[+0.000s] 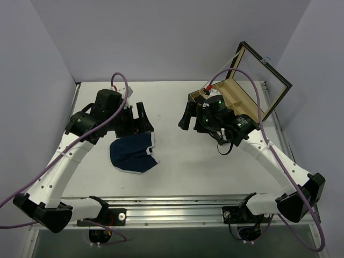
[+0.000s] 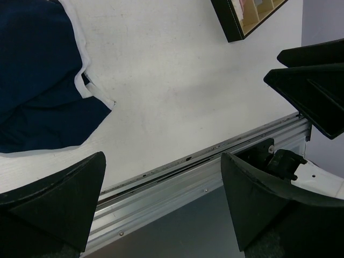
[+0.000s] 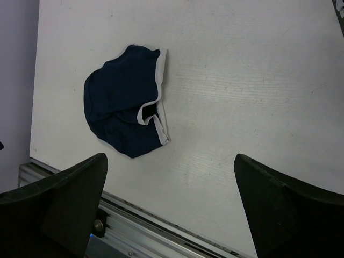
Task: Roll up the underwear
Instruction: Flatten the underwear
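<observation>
White table, navy underwear just beside the spread left end effector, seemingly untouched; right end effector spread too.

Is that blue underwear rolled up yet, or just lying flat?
Not rolled. The underwear lies loosely spread on the table, with its white trim and a leg opening showing.

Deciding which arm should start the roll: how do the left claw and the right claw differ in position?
The left claw is right next to the underwear; the right claw is well apart from it, nearer the wooden box. The left claw's camera catches only part of the underwear, the right claw's camera all of it. Shared: both claws are open and hold nothing.
</observation>
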You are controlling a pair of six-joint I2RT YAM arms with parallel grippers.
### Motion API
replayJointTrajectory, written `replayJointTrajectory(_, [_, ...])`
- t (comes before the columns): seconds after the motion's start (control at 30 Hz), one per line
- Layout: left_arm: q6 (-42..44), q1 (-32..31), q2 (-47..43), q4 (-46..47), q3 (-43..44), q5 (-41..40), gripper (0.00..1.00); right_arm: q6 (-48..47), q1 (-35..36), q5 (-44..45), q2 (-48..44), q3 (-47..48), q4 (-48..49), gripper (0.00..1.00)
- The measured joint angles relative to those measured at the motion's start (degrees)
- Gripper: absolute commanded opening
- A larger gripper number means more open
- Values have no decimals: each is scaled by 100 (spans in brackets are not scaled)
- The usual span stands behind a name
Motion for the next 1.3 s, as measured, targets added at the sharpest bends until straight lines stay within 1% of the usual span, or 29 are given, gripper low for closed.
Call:
replayJointTrajectory(0.23, [28, 96, 81, -74, 52, 20, 98, -7, 0, 79, -20, 2, -59, 100])
replayJointTrajectory(0.43, [245, 247, 638, -328, 579, -94, 100, 20, 7, 11, -20, -42, 33, 99])
replayJointTrajectory(0.5, [356, 345, 903, -372, 807, -160, 100, 42, 44, -79, -20, -144, 146, 97])
replayJointTrajectory(0.57, [472, 468, 1187, -391, 984, -219, 100, 81, 105, -192, -20, -354, 341, 91])
replayJointTrajectory(0.6, [533, 542, 1349, -398, 1071, -225, 95, 103, 149, -254, -20, -483, 450, 89])
replayJointTrajectory(0.63, [579, 605, 1521, -396, 1150, -234, 93, 122, 197, -328, -20, -619, 551, 80])
replayJointTrajectory(0.67, [619, 656, 1681, -391, 1211, -254, 91, 127, 240, -396, -20, -767, 664, 73])
replayJointTrajectory(0.73, [713, 769, 2100, -407, 1394, -275, 87, 153, 337, -516, 4, -999, 846, 63])
replayJointTrajectory(0.8, [763, 844, 2629, -481, 1694, -319, 85, 173, 428, -590, 103, -1102, 1010, 62])
replayJointTrajectory(0.93, [839, 894, 3735, -595, 2417, -385, 81, 160, 704, -745, 581, -1147, 1515, 55])
replayJointTrajectory(1.1, [828, 892, 4942, -824, 3132, -380, 76, 46, 1172, -756, 1370, -1145, 1976, 53])
replayJointTrajectory(1.2, [789, 892, 5429, -914, 3366, -358, 75, 13, 1340, -798, 1849, -1143, 2181, 52])
replayJointTrajectory(1.3, [695, 892, 5761, -1014, 3445, -317, 75, 2, 1349, -817, 2194, -1143, 2378, 51])
